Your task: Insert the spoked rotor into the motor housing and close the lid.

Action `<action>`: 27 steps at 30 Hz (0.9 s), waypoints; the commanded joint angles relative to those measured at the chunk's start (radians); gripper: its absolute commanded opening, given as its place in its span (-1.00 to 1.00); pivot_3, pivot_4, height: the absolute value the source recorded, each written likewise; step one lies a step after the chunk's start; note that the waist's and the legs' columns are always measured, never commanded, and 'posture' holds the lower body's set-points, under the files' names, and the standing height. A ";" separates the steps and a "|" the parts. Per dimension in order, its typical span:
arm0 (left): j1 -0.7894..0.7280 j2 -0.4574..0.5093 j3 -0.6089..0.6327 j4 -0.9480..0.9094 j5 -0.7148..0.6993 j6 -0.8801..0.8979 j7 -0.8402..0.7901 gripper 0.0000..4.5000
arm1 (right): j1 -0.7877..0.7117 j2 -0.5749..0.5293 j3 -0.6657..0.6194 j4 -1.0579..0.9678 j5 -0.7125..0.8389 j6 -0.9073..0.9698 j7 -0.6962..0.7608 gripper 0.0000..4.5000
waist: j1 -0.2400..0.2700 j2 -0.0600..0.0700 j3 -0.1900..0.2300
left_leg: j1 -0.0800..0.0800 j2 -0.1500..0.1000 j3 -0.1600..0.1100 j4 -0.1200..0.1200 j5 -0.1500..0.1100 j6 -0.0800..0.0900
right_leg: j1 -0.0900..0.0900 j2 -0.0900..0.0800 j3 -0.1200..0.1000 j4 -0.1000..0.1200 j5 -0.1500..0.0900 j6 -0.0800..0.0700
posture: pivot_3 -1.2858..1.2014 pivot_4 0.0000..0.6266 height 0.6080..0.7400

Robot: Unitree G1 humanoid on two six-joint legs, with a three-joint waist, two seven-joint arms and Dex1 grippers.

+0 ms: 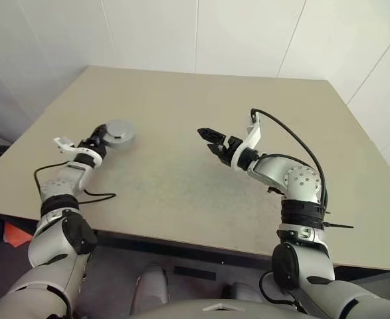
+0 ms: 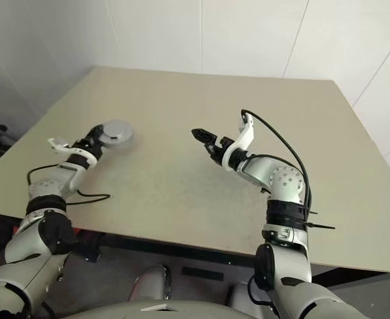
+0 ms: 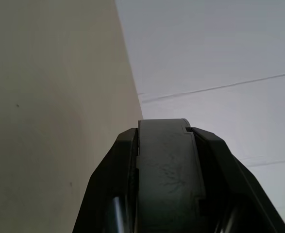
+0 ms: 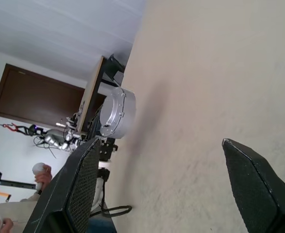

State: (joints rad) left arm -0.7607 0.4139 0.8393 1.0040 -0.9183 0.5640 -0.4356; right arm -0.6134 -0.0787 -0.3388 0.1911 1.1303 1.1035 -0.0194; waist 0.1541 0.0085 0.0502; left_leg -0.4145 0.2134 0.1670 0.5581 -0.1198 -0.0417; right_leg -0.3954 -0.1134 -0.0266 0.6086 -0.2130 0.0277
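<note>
Housing [image 1: 119, 131] sits at table [image 1: 181, 179] left side, clamped in L gripper [image 1: 101, 135]. R gripper [image 1: 211, 141] gapes empty, mid-table. We judge it heavy, rigid, slick metal; grip across rim.

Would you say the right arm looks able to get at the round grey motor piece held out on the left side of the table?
Probably yes. The right gripper hangs open above bare table, with nothing between it and the grey motor piece. That piece is clamped in the left gripper, so it would first have to be released or handed over.
</note>
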 commanded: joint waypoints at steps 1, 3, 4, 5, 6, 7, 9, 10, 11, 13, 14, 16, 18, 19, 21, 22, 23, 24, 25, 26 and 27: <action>-0.021 0.034 0.026 0.024 0.008 -0.095 0.050 -0.42 | -0.038 0.001 0.009 0.005 -0.010 -0.002 0.031 0.99 | 0.000 0.000 0.000 | 0.000 0.000 0.000 0.000 0.000 0.000 | 0.000 0.000 0.000 0.000 0.000 0.000 | 0.03 -1.00 1.00; -0.023 0.040 0.028 0.050 0.016 -0.121 0.072 -0.42 | -0.043 0.002 0.012 0.013 -0.019 -0.004 0.040 0.99 | 0.000 -0.001 0.000 | 0.000 0.000 0.000 0.002 0.000 0.000 | 0.001 0.000 0.000 0.000 0.000 0.000 | 0.03 -1.00 1.00; -0.023 0.039 0.026 0.059 0.022 -0.129 0.078 -0.42 | -0.045 0.003 0.013 0.018 -0.024 -0.004 0.044 0.99 | 0.000 -0.001 0.000 | 0.000 0.000 -0.001 0.002 0.000 0.000 | 0.001 0.000 0.000 0.000 0.000 0.000 | 0.03 -1.00 1.00; -0.021 0.038 0.024 0.063 0.027 -0.134 0.081 -0.42 | -0.045 0.005 0.014 0.018 -0.027 -0.004 0.047 0.99 | 0.000 -0.002 0.000 | 0.000 0.000 -0.001 0.003 0.000 0.000 | 0.002 0.000 0.000 0.000 0.000 0.000 | 0.03 -1.00 1.00; -0.020 0.035 0.022 0.069 0.031 -0.142 0.086 -0.42 | -0.045 0.007 0.015 0.019 -0.032 -0.003 0.051 0.99 | 0.000 -0.002 0.000 | 0.000 0.000 -0.002 0.003 0.000 0.000 | 0.002 0.000 -0.001 0.000 0.000 0.000 | 0.03 -1.00 1.00; -0.019 0.034 0.023 0.074 0.034 -0.149 0.091 -0.42 | -0.046 0.008 0.015 0.020 -0.035 -0.003 0.054 0.99 | -0.001 -0.002 0.000 | 0.000 0.000 -0.002 0.003 0.000 0.000 | 0.002 0.000 -0.001 0.000 0.001 0.000 | 0.03 -1.00 1.00; -0.018 0.034 0.024 0.084 0.040 -0.159 0.097 -0.42 | -0.045 0.010 0.016 0.019 -0.039 -0.002 0.056 0.99 | -0.002 -0.003 0.000 | 0.000 0.001 -0.002 0.003 0.000 0.000 | 0.002 0.000 -0.001 0.000 0.001 -0.001 | 0.03 -1.00 1.00; -0.018 0.035 0.021 0.089 0.046 -0.164 0.100 -0.42 | -0.046 0.010 0.016 0.020 -0.040 -0.002 0.058 0.99 | -0.002 -0.003 -0.001 | 0.000 0.002 -0.002 0.003 0.000 0.000 | 0.002 0.000 -0.001 0.000 0.001 -0.001 | 0.03 -1.00 1.00; -0.016 0.038 0.018 0.091 0.051 -0.167 0.100 -0.42 | -0.046 0.010 0.017 0.019 -0.042 -0.002 0.059 0.99 | -0.002 -0.003 -0.001 | 0.001 0.002 -0.002 0.003 0.000 -0.001 | 0.002 0.001 -0.001 0.001 0.001 -0.002 | 0.03 -1.00 1.00; -0.010 0.044 0.003 0.091 0.071 -0.183 0.100 -0.11 | -0.046 0.010 0.018 0.020 -0.049 -0.004 0.063 1.00 | -0.003 -0.003 -0.001 | 0.002 0.002 -0.002 0.003 0.000 -0.001 | 0.003 0.001 -0.001 0.001 0.001 -0.002 | 0.03 -1.00 1.00; -0.008 0.047 -0.002 0.092 0.082 -0.196 0.103 -0.05 | -0.046 0.010 0.017 0.021 -0.052 -0.004 0.064 1.00 | -0.003 -0.003 -0.001 | 0.002 0.002 -0.002 0.003 0.000 -0.001 | 0.003 0.001 -0.001 0.001 0.001 -0.002 | 0.03 -1.00 1.00; -0.007 0.066 -0.004 0.112 0.110 -0.253 0.147 0.25 | -0.047 0.014 0.014 0.022 -0.056 -0.003 0.064 1.00 | -0.003 -0.003 -0.001 | 0.003 0.002 -0.002 0.003 0.000 -0.001 | 0.004 0.001 -0.001 0.001 0.001 -0.002 | 0.03 -1.00 1.00; -0.006 0.092 -0.001 0.140 0.134 -0.321 0.197 0.55 | -0.048 0.018 0.012 0.022 -0.061 -0.002 0.065 1.00 | -0.005 -0.003 -0.001 | 0.004 0.002 -0.002 0.003 0.000 -0.001 | 0.005 0.001 -0.001 0.001 0.000 -0.003 | 0.03 -1.00 1.00; -0.007 0.109 0.007 0.154 0.139 -0.358 0.220 0.70 | -0.048 0.017 0.017 0.021 -0.069 -0.003 0.069 1.00 | -0.010 -0.003 -0.001 | 0.008 0.002 -0.001 0.002 0.000 -0.001 | 0.007 0.001 0.000 0.001 -0.001 -0.004 | 0.03 -1.00 1.00; -0.008 0.137 0.017 0.169 0.145 -0.415 0.243 0.85 | -0.045 0.010 0.034 0.018 -0.098 -0.015 0.083 1.00 | -0.028 -0.003 -0.001 | 0.011 0.004 -0.001 0.002 0.000 -0.001 | 0.008 0.003 0.000 0.001 -0.004 0.000 | 0.03 -1.00 1.00; -0.011 0.156 0.019 0.177 0.151 -0.445 0.257 0.85 | -0.044 0.005 0.044 0.016 -0.114 -0.025 0.095 1.00 | -0.031 -0.003 -0.001 | 0.011 0.006 -0.001 0.002 0.000 -0.001 | 0.007 0.004 0.000 0.001 -0.004 0.000 | 0.03 -1.00 1.00; -0.014 0.176 0.018 0.184 0.158 -0.465 0.267 0.85 | -0.042 -0.001 0.056 0.010 -0.133 -0.036 0.113 1.00 | -0.031 -0.003 -0.001 | 0.011 0.008 -0.001 0.002 0.001 -0.002 | 0.007 0.005 -0.001 0.001 -0.003 0.000 | 0.03 -1.00 1.00; -0.020 0.196 0.014 0.189 0.167 -0.484 0.272 0.85 | -0.039 -0.012 0.078 0.001 -0.163 -0.058 0.140 1.00 | -0.030 -0.003 -0.001 | 0.011 0.008 -0.001 0.002 0.001 -0.002 | 0.007 0.005 -0.001 0.001 -0.003 -0.001 | 0.03 -1.00 1.00; -0.031 0.218 0.004 0.190 0.182 -0.495 0.273 0.85 | -0.030 -0.029 0.115 -0.019 -0.213 -0.106 0.181 1.00 | -0.028 -0.003 -0.001 | 0.011 0.009 -0.001 0.001 0.001 -0.002 | 0.007 0.006 -0.001 0.001 -0.003 -0.001 | 0.03 -1.00 1.00; -0.044 0.234 -0.009 0.190 0.197 -0.503 0.268 0.85 | -0.021 -0.048 0.155 -0.038 -0.265 -0.157 0.223 1.00 | -0.027 -0.004 -0.001 | 0.010 0.009 -0.001 0.001 0.001 -0.002 | 0.007 0.006 -0.001 0.001 -0.003 -0.001 | 0.03 -1.00 1.00; -0.054 0.243 -0.017 0.191 0.208 -0.508 0.265 0.85 | -0.015 -0.061 0.181 -0.049 -0.303 -0.195 0.254 1.00 | -0.024 -0.004 -0.001 | 0.010 0.009 -0.001 0.001 0.001 -0.002 | 0.007 0.005 -0.002 0.001 -0.003 -0.001 | 0.03 -1.00 1.00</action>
State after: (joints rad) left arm -0.7757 0.6276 0.8439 1.2119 -0.7336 0.0838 -0.1648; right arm -0.6205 -0.1270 -0.1982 0.2045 0.8808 0.9816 0.1714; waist 0.1297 0.0047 0.0490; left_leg -0.4048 0.2220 0.1658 0.5598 -0.1189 -0.0441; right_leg -0.3883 -0.1081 -0.0281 0.6093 -0.2164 0.0270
